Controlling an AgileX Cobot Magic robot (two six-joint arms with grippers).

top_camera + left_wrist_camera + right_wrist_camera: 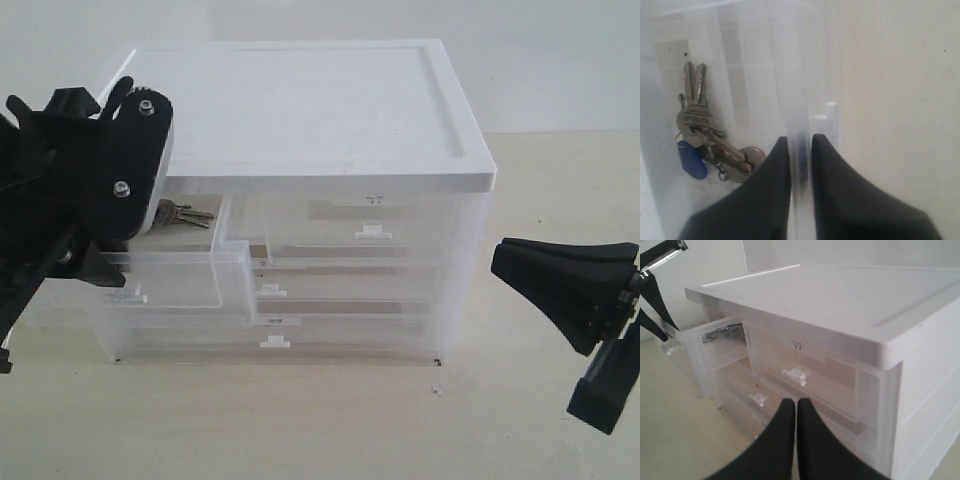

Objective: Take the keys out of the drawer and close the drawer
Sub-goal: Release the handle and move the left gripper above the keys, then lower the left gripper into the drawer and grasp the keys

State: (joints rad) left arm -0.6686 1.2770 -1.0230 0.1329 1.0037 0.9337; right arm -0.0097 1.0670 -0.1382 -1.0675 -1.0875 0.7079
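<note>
A white cabinet (300, 100) with see-through plastic drawers is seen standing on a pale surface (350, 420). The drawer (190, 275) at the upper left of the cabinet front is pulled well out, while the other drawers are seen pushed in flush.

The keys (700, 132) are found lying flat on the floor of the open drawer, towards its back and close under the cabinet's top edge. Their silver blades are fanned together, and a blue fob (692, 160) is attached at the ring end.

The left end effector (801, 150) is set at the front of the open drawer. Its two dark fingers are drawn narrow, with the drawer's clear front wall pinched between them: one finger is placed inside the drawer and the other outside. The small white handle (826, 120) is seen just beside the outer finger. The keys are not touched by this end effector; they lie apart from the inner finger.

The right end effector (796, 412) is held in the air off the right side of the cabinet, clear of it and above the surface. Its fingers are pressed together with nothing between them, and they are pointed towards the cabinet front, where the neighbouring top drawer (810, 375) is seen shut.
</note>
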